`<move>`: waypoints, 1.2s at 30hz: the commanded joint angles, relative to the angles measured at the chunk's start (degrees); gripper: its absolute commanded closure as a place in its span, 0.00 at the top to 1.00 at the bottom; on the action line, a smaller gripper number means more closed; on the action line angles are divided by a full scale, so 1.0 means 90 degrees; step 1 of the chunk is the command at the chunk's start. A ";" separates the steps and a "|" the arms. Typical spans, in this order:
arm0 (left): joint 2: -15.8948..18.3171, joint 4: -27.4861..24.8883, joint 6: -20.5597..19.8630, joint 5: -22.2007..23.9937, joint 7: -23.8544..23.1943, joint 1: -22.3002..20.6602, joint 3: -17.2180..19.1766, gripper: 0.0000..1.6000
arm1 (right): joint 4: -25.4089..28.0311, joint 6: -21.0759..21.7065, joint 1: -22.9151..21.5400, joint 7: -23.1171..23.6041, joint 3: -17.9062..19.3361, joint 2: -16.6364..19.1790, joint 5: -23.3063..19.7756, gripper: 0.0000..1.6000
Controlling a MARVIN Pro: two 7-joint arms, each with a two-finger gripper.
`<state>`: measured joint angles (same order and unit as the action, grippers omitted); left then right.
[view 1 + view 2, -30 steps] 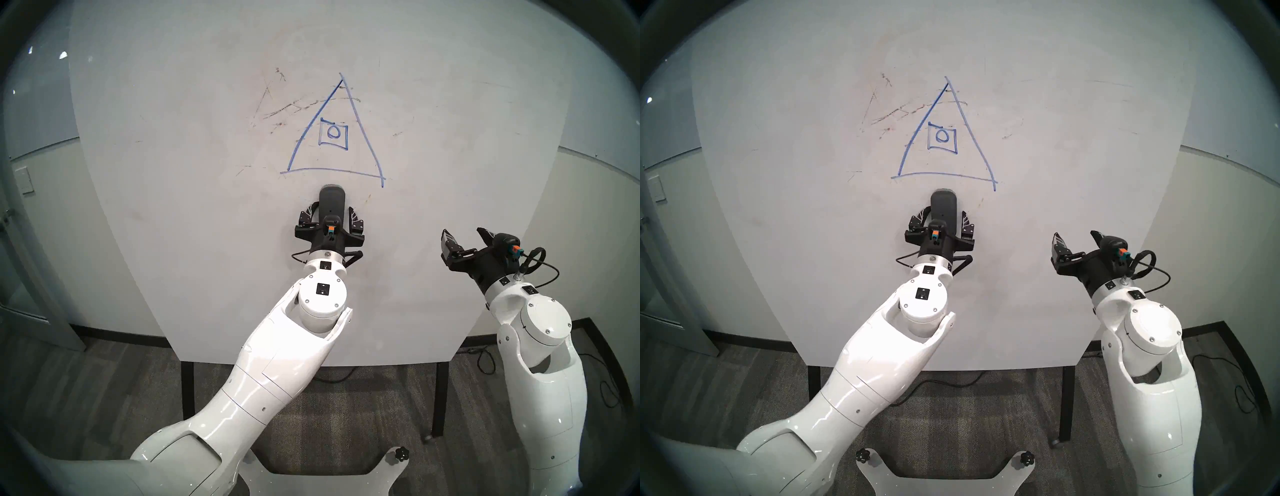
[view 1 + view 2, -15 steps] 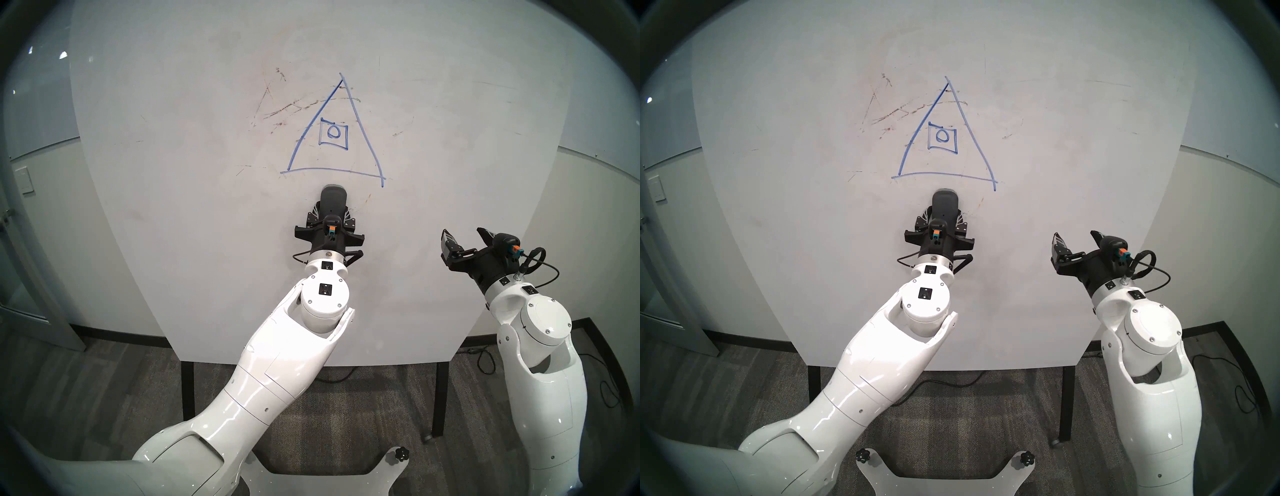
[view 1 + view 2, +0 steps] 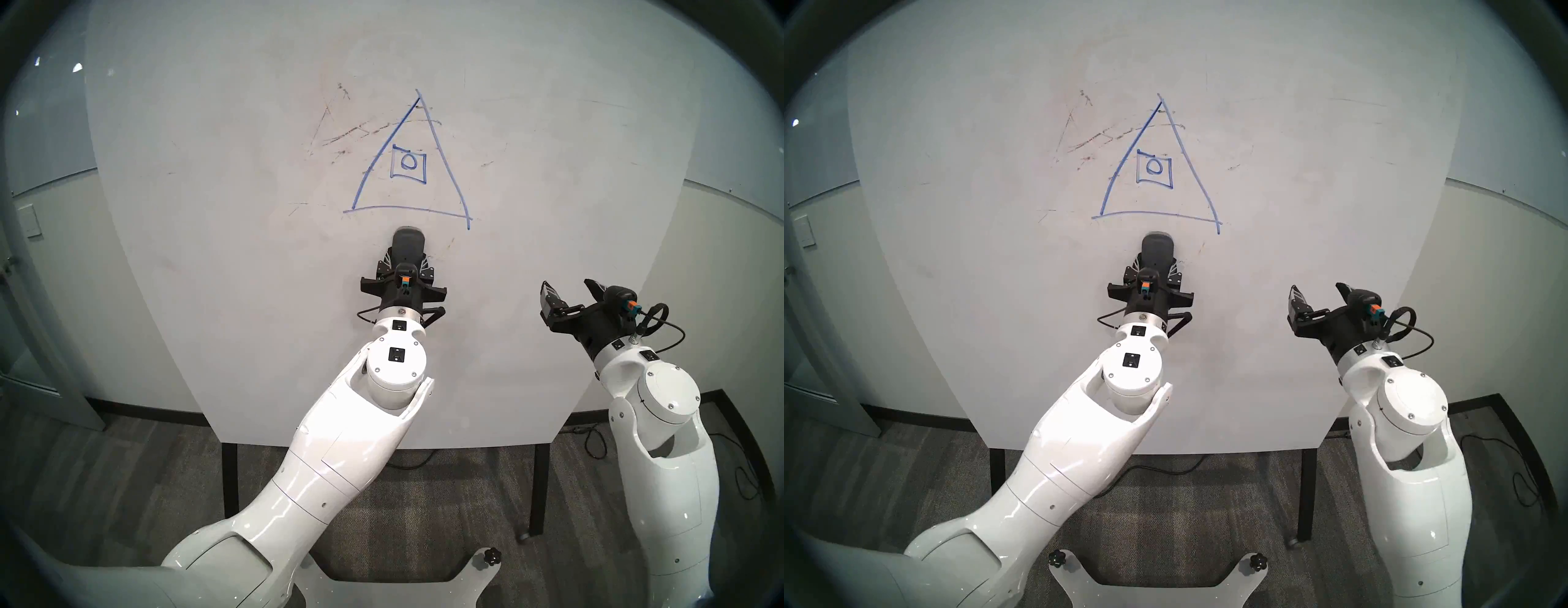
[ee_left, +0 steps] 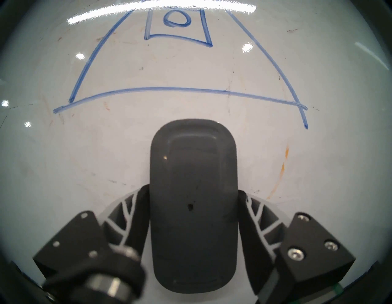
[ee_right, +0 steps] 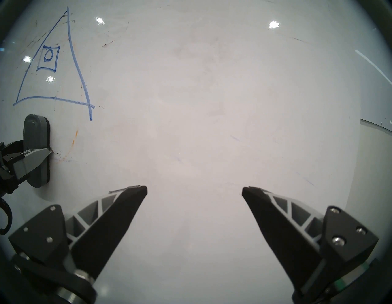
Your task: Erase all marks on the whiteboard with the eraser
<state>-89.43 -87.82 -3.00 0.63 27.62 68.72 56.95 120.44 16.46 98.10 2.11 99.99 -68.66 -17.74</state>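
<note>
The whiteboard (image 3: pixel 212 254) stands upright on black legs. On it are the marks (image 3: pixel 445 161): a blue triangle around a small square and circle, with faint dark and reddish streaks (image 3: pixel 339 136) to its left. The dark grey eraser (image 3: pixel 408 246) lies just below the triangle's base. My left gripper (image 3: pixel 406 264) is shut on the eraser, a finger pressed to each long side, as the left wrist view (image 4: pixel 193 191) shows. My right gripper (image 3: pixel 570 291) hangs open and empty over the board's right part; in its wrist view (image 5: pixel 194 191) the eraser (image 5: pixel 35 148) shows at far left.
Faint orange streaks (image 4: pixel 282 169) lie right of the eraser. The board's black legs (image 3: pixel 541 488) stand on grey carpet with cables (image 3: pixel 594 441) at the right. Pale walls rise behind, with a door frame (image 3: pixel 25 297) at far left.
My left gripper's fingers closed from spread wide beside the eraser onto its sides. The eraser stays in place. The right arm has not moved.
</note>
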 commanded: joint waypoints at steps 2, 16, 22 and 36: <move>0.0025 -0.0224 0.0018 -0.0077 0.0067 -0.0230 0.0142 0.00 | 0.0122 -0.0023 -0.0047 0.0010 -0.0005 0.0008 -0.0003 1.00; -0.0046 -0.0021 0.0007 -0.0113 0.0076 -0.0760 0.0377 0.00 | 0.0110 -0.0026 -0.0051 0.0011 -0.0006 0.0008 -0.0003 1.00; -0.0207 -0.0111 -0.0029 -0.0196 -0.0042 -0.0732 0.0659 0.00 | 0.0102 -0.0027 -0.0054 0.0011 -0.0006 0.0008 -0.0003 1.00; -0.0496 -0.0460 -0.0099 -0.0303 -0.0372 -0.0649 0.1029 0.00 | 0.0084 -0.0028 -0.0057 0.0011 -0.0007 0.0008 -0.0003 1.00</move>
<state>-92.16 -88.14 -4.21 -0.98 24.53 68.98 60.85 120.27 16.46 98.09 2.11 99.99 -68.66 -17.74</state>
